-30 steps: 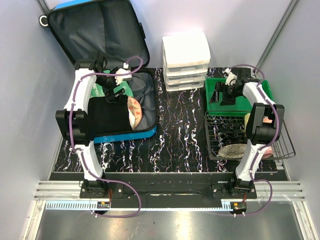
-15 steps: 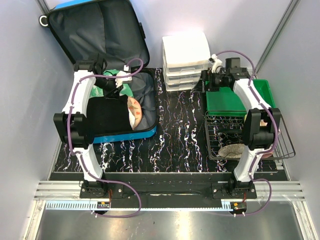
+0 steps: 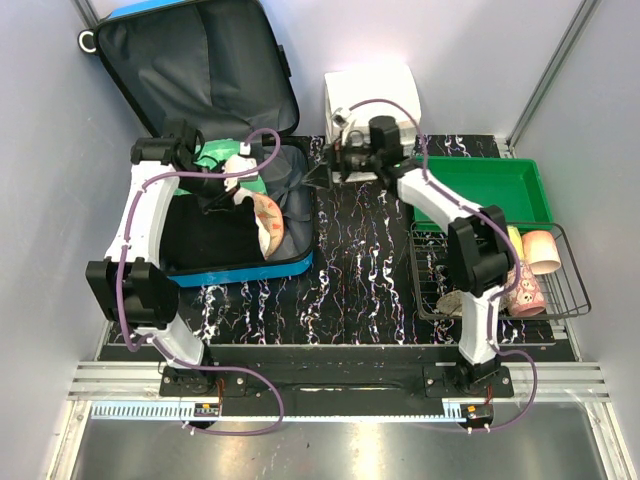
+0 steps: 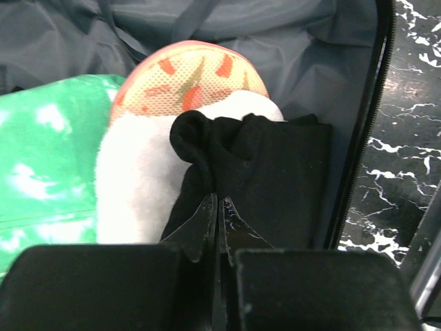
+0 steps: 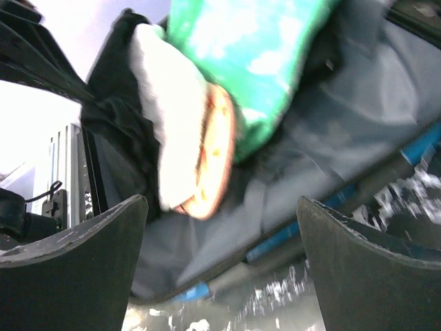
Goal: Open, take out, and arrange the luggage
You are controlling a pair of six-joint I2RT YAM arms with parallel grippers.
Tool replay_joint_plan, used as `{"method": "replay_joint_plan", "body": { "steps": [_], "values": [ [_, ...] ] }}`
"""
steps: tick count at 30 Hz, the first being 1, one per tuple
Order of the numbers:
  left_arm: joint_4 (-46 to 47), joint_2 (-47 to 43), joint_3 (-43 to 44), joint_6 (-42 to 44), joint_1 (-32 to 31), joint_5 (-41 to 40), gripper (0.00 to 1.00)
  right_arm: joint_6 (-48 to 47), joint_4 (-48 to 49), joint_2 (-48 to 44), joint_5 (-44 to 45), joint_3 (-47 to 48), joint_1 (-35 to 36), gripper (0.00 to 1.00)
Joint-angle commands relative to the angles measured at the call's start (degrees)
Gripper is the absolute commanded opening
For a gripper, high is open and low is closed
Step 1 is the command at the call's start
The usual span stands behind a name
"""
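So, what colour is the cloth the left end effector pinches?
The cloth is black; the left wrist view shows it best.

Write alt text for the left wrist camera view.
The left gripper is shut on a black cloth inside the open luggage. Beside it, a fluffy white slipper, patterned sole showing, and a green-and-white cloth lie on grey lining. The marbled black table is at right.

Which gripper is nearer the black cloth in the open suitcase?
Left. The left gripper is shut on the black cloth inside the luggage. The right gripper hangs open at the luggage's rim, apart from the cloth.
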Motion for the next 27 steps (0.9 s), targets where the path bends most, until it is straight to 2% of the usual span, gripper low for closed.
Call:
{"method": "replay_joint_plan", "body": {
  "steps": [1,3,6,12,17,22,27],
  "values": [
    [-8.84,-3.72,-3.51,-0.01,-0.17,2.52,0.00,4.84,25.73,3.36,-2.99,-0.73,7.06,1.00],
    [-8.13,-4.59,-4.65,-0.01,-0.17,2.26,0.00,5.72,34.75,4.68,-3.61,-2.22,10.13,1.00],
    [-8.22,-5.47,-5.36,-0.01,-0.17,1.74,0.00,5.82,40.59,7.14,-5.01,-1.79,13.21,1.00],
    [-6.55,-10.48,-10.89,0.17,-0.17,1.29,0.00,-1.73,41.58,9.26,-8.62,-2.22,17.18,1.00],
    [-4.36,-14.09,-16.60,0.08,-0.17,0.86,0.00,-12.45,40.88,10.04,-7.04,-4.51,19.72,1.00],
    [-2.60,-15.32,-18.71,-0.98,-0.08,0.77,0.00,-23.33,39.47,10.40,-8.61,-6.00,21.31,1.00],
    [0.64,-16.20,-20.39,-2.99,0.18,0.15,0.00,-26.53,39.73,10.05,-11.52,-7.50,22.45,1.00]
  ]
}}
